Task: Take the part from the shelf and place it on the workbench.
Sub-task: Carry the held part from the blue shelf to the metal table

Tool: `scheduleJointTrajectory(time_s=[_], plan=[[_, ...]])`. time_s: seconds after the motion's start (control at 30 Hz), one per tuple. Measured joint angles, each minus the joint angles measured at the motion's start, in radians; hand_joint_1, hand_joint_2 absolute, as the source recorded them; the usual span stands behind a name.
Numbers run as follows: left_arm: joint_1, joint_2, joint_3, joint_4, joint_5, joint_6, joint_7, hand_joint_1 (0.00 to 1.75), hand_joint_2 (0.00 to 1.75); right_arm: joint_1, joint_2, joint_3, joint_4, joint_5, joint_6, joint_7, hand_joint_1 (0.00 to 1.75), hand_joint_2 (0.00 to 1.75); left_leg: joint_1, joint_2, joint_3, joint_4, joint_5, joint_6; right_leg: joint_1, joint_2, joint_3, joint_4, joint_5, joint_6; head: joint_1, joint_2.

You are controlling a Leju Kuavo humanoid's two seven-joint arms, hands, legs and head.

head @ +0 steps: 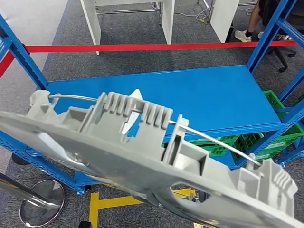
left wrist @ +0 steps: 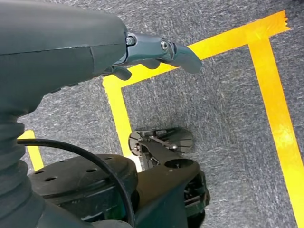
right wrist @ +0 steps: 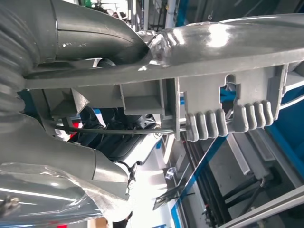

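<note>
Part [head: 118, 156] is a round grey plastic wheel cover with ribs and a thin metal rod along its edge. It sits tilted across the near foreground of the head view, above the front lip of the blue shelf [head: 201, 90], lifted off the deck. Right hand [right wrist: 86, 42] grips it, thumb on one face and fingers on the other, near the end by the wrist. Left hand [left wrist: 157, 52] hangs over grey carpet and yellow floor tape [left wrist: 276, 109], fingers loosely curled with nothing in them. Shelf deck behind the part is blue, with a white piece on it. Red barrier tape [head: 143, 47] runs beyond the shelf.
</note>
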Motion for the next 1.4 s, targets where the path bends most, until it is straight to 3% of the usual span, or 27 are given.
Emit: scheduleJointTrajectory(time_s=[0.13, 0.2, 0.3, 0.33, 0.37, 0.4, 0.47, 0.53, 0.63, 0.7, 0.77, 0.83, 0.87, 0.9, 0.97, 1.03, 1.1, 1.17, 1.2, 1.23, 1.3, 1.33, 1.37, 1.4], plan=[[-0.001, -0.012, 0.000, 0.000, -0.022, 0.026, 0.001, 0.00, 1.75, 0.009, 0.002, -0.006, 0.019, 0.007, -0.013, 0.000, 1.75, 1.75, 0.000, 0.001, 0.000, -0.007, 0.009, 0.014, -0.003, 0.001, 0.002, -0.005, 0.005, 0.013, 0.000, 0.000], [-0.002, -0.016, -0.001, 0.000, -0.037, 0.012, 0.001, 0.00, 1.75, 0.011, 0.003, -0.009, 0.032, 0.007, -0.016, 0.000, 1.75, 1.75, 0.004, 0.007, 0.004, -0.030, 0.027, 0.026, -0.001, -0.003, -0.011, 0.016, -0.020, 0.019, 0.003, 0.000], [-0.001, -0.014, -0.003, 0.001, -0.049, -0.009, 0.002, 0.00, 1.75, 0.009, 0.001, -0.010, 0.061, 0.005, -0.024, 0.000, 1.75, 1.75, 0.005, 0.018, -0.004, -0.038, 0.039, 0.032, 0.001, -0.008, -0.083, 0.184, -0.119, 0.023, 0.011, 0.000], [-0.001, -0.014, -0.003, 0.001, -0.050, -0.009, 0.001, 0.00, 1.75, 0.008, -0.001, -0.010, 0.073, -0.001, -0.026, 0.000, 1.75, 1.75, 0.004, 0.020, -0.009, -0.035, 0.040, 0.031, 0.000, -0.009, -0.103, 0.238, -0.138, 0.026, 0.012, 0.000], [0.000, -0.014, -0.003, 0.002, -0.049, -0.006, 0.001, 0.00, 1.75, 0.007, -0.003, -0.011, 0.084, -0.007, -0.026, 0.000, 1.75, 1.75, 0.004, 0.022, -0.014, -0.032, 0.041, 0.030, -0.001, -0.009, -0.109, 0.263, -0.138, 0.029, 0.012, 0.000], [0.000, -0.016, -0.002, 0.002, -0.047, -0.002, 0.000, 0.00, 1.75, 0.006, -0.005, -0.013, 0.093, -0.012, -0.025, 0.001, 1.75, 1.75, 0.005, 0.023, -0.018, -0.028, 0.042, 0.028, -0.002, -0.011, -0.094, 0.245, -0.118, 0.031, 0.012, 0.000], [0.000, -0.017, -0.002, 0.003, -0.042, -0.004, 0.000, 0.00, 1.75, 0.001, -0.007, -0.017, 0.107, -0.014, -0.021, 0.000, 1.75, 1.75, 0.008, 0.023, -0.028, -0.015, 0.043, 0.021, -0.007, -0.013, -0.021, 0.120, -0.063, 0.035, 0.013, 0.000], [0.000, -0.016, -0.001, 0.003, -0.031, -0.005, 0.000, 0.00, 1.75, -0.005, -0.008, -0.020, 0.125, -0.010, -0.017, 0.000, 1.75, 1.75, 0.005, 0.021, -0.040, -0.001, 0.044, 0.008, -0.007, -0.009, 0.036, 0.022, -0.038, 0.030, 0.016, 0.000], [0.002, -0.019, 0.008, 0.005, -0.010, 0.022, 0.005, 0.00, 1.75, 0.001, -0.009, -0.027, 0.150, 0.002, -0.015, 0.000, 1.75, 1.75, 0.003, 0.019, -0.053, 0.007, 0.056, -0.014, -0.003, -0.007, 0.028, 0.014, -0.033, 0.007, 0.017, 0.000], [0.003, -0.027, 0.018, 0.006, -0.003, 0.035, 0.008, 0.00, 1.75, 0.005, -0.008, -0.033, 0.161, 0.009, -0.015, 0.000, 1.75, 1.75, 0.006, 0.021, -0.067, 0.031, 0.027, -0.022, -0.003, -0.012, 0.014, 0.015, -0.021, -0.013, 0.014, 0.000], [0.004, -0.034, 0.024, 0.007, -0.001, 0.039, 0.010, 0.00, 1.75, 0.007, -0.008, -0.039, 0.169, 0.012, -0.016, 0.000, 1.75, 1.75, 0.007, 0.023, -0.098, 0.125, -0.059, -0.027, 0.000, -0.018, -0.003, 0.014, -0.006, -0.031, 0.009, 0.000], [0.003, -0.040, 0.027, 0.007, 0.003, 0.037, 0.009, 0.00, 1.75, 0.011, -0.008, -0.046, 0.178, 0.013, -0.015, 0.000, 1.75, 1.75, 0.007, 0.024, -0.123, 0.243, -0.131, -0.029, 0.007, -0.024, -0.026, 0.015, 0.010, -0.039, 0.007, 0.000], [0.003, -0.042, 0.029, 0.007, 0.006, 0.034, 0.007, 0.00, 1.75, 0.013, -0.008, -0.050, 0.183, 0.013, -0.015, 0.000, 1.75, 1.75, 0.007, 0.024, -0.119, 0.271, -0.138, -0.028, 0.011, -0.026, -0.037, 0.016, 0.019, -0.041, 0.007, 0.000], [0.003, -0.043, 0.031, 0.007, 0.010, 0.029, 0.004, 0.00, 1.75, 0.016, -0.008, -0.055, 0.188, 0.015, -0.014, 0.000, 1.75, 1.75, 0.006, 0.024, -0.099, 0.263, -0.126, -0.024, 0.014, -0.027, -0.048, 0.016, 0.027, -0.041, 0.007, 0.000], [0.001, -0.045, 0.039, 0.007, 0.018, 0.021, -0.003, 0.00, 1.75, 0.020, -0.009, -0.066, 0.195, 0.019, -0.014, 0.000, 1.75, 1.75, 0.002, 0.024, -0.014, 0.152, -0.074, -0.010, 0.018, -0.028, -0.065, 0.017, 0.042, -0.040, 0.007, 0.000], [-0.002, -0.048, 0.047, 0.007, 0.023, 0.015, -0.007, 0.00, 1.75, 0.025, -0.009, -0.076, 0.199, 0.025, -0.014, 0.000, 1.75, 1.75, -0.005, 0.024, 0.071, 0.017, -0.055, 0.007, 0.021, -0.028, -0.077, 0.017, 0.057, -0.032, 0.008, 0.000], [-0.004, -0.050, 0.050, 0.007, 0.025, 0.013, -0.010, 0.00, 1.75, 0.029, -0.009, -0.084, 0.202, 0.027, -0.014, 0.000, 1.75, 1.75, -0.012, 0.024, 0.094, -0.036, -0.058, 0.014, 0.018, -0.030, -0.082, 0.013, 0.074, -0.018, 0.007, 0.000], [-0.003, -0.053, 0.052, 0.007, 0.027, 0.012, -0.011, 0.00, 1.75, 0.032, -0.009, -0.089, 0.204, 0.028, -0.014, 0.000, 1.75, 1.75, -0.013, 0.026, 0.085, -0.045, -0.040, 0.020, 0.015, -0.028, -0.085, 0.010, 0.082, -0.004, 0.005, 0.000], [-0.003, -0.054, 0.053, 0.008, 0.028, 0.012, -0.011, 0.00, 1.75, 0.034, -0.010, -0.091, 0.204, 0.028, -0.014, 0.000, 1.75, 1.75, -0.011, 0.028, 0.078, -0.050, -0.028, 0.025, 0.015, -0.026, -0.093, 0.021, 0.064, 0.001, 0.007, 0.000], [-0.003, -0.056, 0.055, 0.008, 0.029, 0.012, -0.012, 0.00, 1.75, 0.035, -0.010, -0.093, 0.205, 0.028, -0.013, 0.000, 1.75, 1.75, -0.009, 0.030, 0.068, -0.054, -0.015, 0.031, 0.015, -0.023, -0.105, 0.050, 0.027, 0.005, 0.009, 0.000], [-0.004, -0.058, 0.056, 0.008, 0.029, 0.012, -0.012, 0.00, 1.75, 0.037, -0.012, -0.095, 0.207, 0.028, -0.013, 0.000, 1.75, 1.75, -0.008, 0.033, 0.042, -0.053, 0.006, 0.038, 0.014, -0.020, -0.137, 0.163, -0.075, 0.011, 0.014, 0.000], [-0.004, -0.059, 0.057, 0.008, 0.029, 0.012, -0.012, 0.00, 1.75, 0.037, -0.012, -0.096, 0.208, 0.028, -0.013, 0.000, 1.75, 1.75, -0.009, 0.034, 0.028, -0.051, 0.015, 0.038, 0.013, -0.019, -0.148, 0.225, -0.108, 0.015, 0.015, 0.000], [-0.004, -0.059, 0.057, 0.008, 0.029, 0.012, -0.012, 0.00, 1.75, 0.037, -0.013, -0.097, 0.210, 0.028, -0.013, 0.000, 1.75, 1.75, -0.009, 0.035, 0.013, -0.048, 0.025, 0.038, 0.013, -0.019, -0.148, 0.268, -0.117, 0.018, 0.015, 0.000], [-0.004, -0.059, 0.058, 0.008, 0.029, 0.012, -0.012, 0.00, 1.75, 0.037, -0.013, -0.098, 0.212, 0.028, -0.013, 0.000, 1.75, 1.75, -0.009, 0.036, -0.001, -0.044, 0.033, 0.037, 0.012, -0.020, -0.134, 0.279, -0.104, 0.020, 0.015, 0.000]])
